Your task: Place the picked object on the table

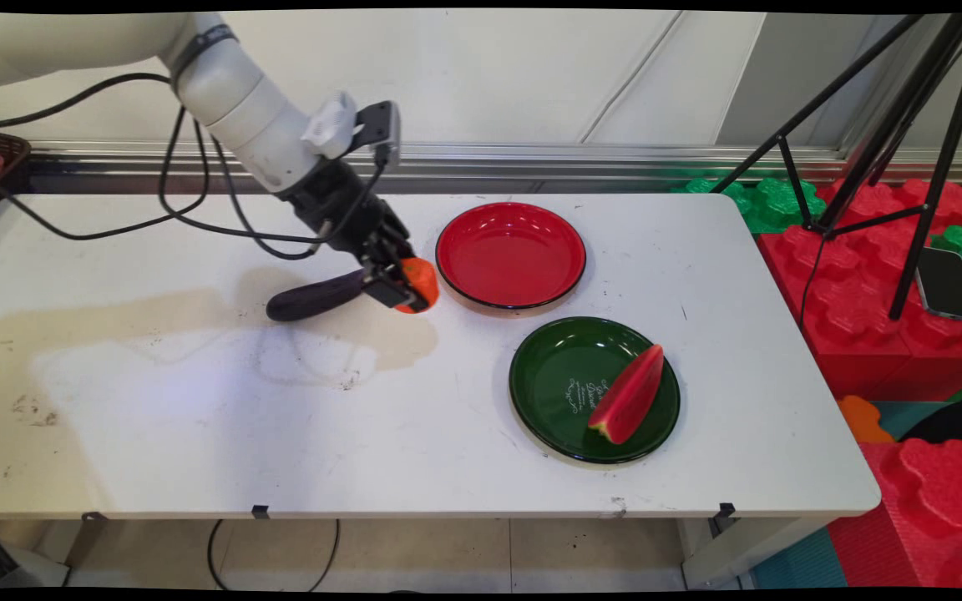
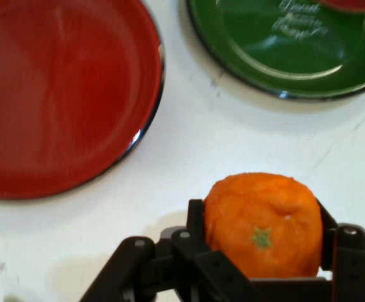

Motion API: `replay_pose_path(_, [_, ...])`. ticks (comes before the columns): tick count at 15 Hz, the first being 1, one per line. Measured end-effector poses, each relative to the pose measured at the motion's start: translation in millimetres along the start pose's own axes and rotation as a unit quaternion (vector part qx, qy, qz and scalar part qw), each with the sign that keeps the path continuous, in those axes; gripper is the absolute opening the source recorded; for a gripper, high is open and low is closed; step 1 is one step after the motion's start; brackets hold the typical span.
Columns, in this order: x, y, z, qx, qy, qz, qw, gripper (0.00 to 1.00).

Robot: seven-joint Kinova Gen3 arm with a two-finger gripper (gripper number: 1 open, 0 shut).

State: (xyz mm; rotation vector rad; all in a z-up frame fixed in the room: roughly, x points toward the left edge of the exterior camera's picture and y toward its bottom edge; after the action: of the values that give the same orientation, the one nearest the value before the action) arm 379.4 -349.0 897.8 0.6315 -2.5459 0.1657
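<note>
An orange (image 2: 262, 224) is gripped between the two fingers of the end effector (image 1: 411, 288), low over the table (image 1: 197, 417).

In the hand view the fingers are seen pressed on the two opposite sides of the orange, with its small green stem mark turned to the camera. The orange is judged to be light, round and rather firm, with a dimpled skin that is not very slippery; a hold across its widest part, as here, is judged the safest, because a round thing can roll out if it is taken off centre. In the main view a dark eggplant (image 1: 314, 298) lies just beside the end effector, at 9 o'clock from it. A red plate (image 1: 510, 255) is near at 3 o'clock, and a green plate (image 1: 556, 384) with a watermelon slice (image 1: 630, 395) is at about 4 o'clock.
</note>
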Motion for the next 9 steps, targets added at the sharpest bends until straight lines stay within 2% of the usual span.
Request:
replay_pose_path(4, [-22.0, -7.8, 3.2, 0.007, -0.019, -0.016, 0.9997, 0.0])
replay_pose_path(9, [-48.8, -20.0, 24.1, 0.013, -0.045, -0.038, 0.9982, 0.0])
